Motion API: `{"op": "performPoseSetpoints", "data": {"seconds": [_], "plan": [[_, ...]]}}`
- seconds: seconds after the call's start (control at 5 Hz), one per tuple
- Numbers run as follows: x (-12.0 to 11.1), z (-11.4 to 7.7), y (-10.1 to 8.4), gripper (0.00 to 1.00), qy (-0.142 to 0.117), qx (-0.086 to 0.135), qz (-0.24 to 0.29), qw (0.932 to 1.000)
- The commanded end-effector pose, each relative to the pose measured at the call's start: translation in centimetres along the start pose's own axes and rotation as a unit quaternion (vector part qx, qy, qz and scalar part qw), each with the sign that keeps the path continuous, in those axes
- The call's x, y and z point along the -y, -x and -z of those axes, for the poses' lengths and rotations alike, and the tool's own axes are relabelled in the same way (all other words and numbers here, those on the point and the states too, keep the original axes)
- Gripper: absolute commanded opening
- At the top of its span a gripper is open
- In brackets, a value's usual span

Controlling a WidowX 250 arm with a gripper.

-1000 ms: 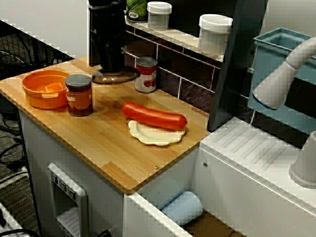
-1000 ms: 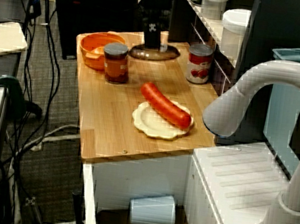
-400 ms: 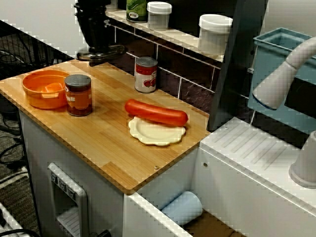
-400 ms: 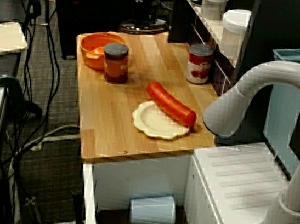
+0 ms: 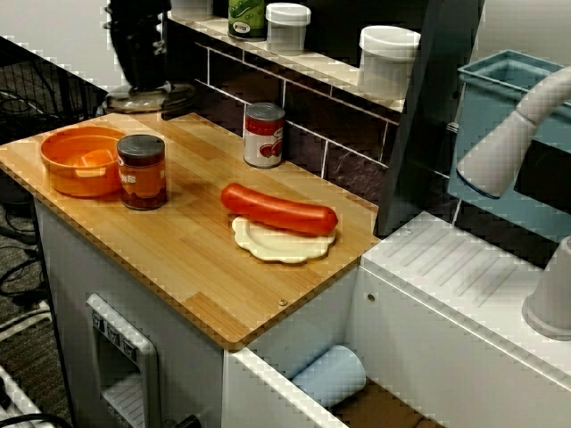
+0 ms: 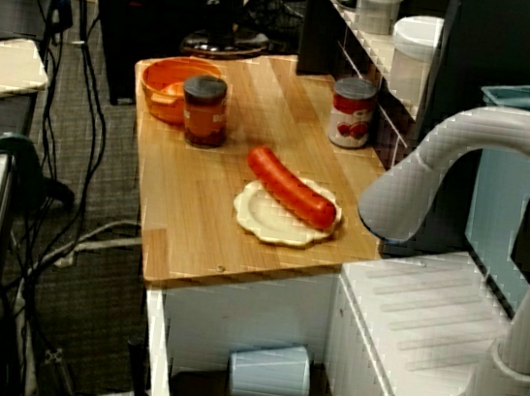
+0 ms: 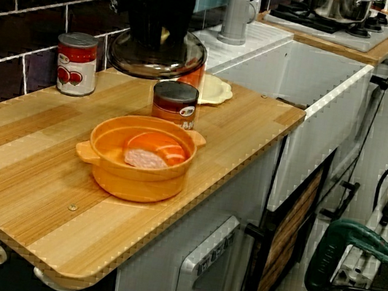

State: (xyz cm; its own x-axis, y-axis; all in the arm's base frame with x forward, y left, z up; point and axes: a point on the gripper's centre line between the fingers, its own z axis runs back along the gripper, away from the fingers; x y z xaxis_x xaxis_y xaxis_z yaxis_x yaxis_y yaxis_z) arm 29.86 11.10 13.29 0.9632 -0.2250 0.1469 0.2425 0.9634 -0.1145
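In the front view of the counter, my black gripper point(image 5: 143, 78) hangs over the counter's far left corner, shut on the knob of a round glass lid point(image 5: 147, 96). The lid floats level above the wood, behind the orange pot point(image 5: 82, 159). From the sink end, the gripper point(image 6: 227, 29) and the lid point(image 6: 226, 46) sit just past the pot point(image 6: 173, 83). From the pot end, the lid point(image 7: 156, 57) hovers above a dark-lidded jar point(image 7: 175, 103), and the pot point(image 7: 141, 155) holds orange and pink pieces. The fingers are hidden by the dark arm.
A red can point(image 5: 264, 135) stands by the tiled back wall. A long red sausage point(image 5: 278, 209) lies on a cream plate point(image 5: 277, 247) near the counter's right end. Jars line the shelf point(image 5: 303, 61). A white faucet point(image 5: 508, 134) and sink lie right. A blue cup point(image 5: 330, 374) lies below.
The gripper has carried the glass lid up and leftward, from beside the red can to the far left corner. The sausage shifted slightly on its plate and rolled back.
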Motion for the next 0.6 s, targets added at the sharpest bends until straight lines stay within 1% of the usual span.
{"op": "performPoseSetpoints", "data": {"seconds": [0.0,0.4], "plan": [[-0.3,-1.4,2.1,0.0,-0.034,0.018,0.014,0.9992],[-1.2,-1.3,3.9,0.0,-0.031,0.027,0.001,0.9992]]}}
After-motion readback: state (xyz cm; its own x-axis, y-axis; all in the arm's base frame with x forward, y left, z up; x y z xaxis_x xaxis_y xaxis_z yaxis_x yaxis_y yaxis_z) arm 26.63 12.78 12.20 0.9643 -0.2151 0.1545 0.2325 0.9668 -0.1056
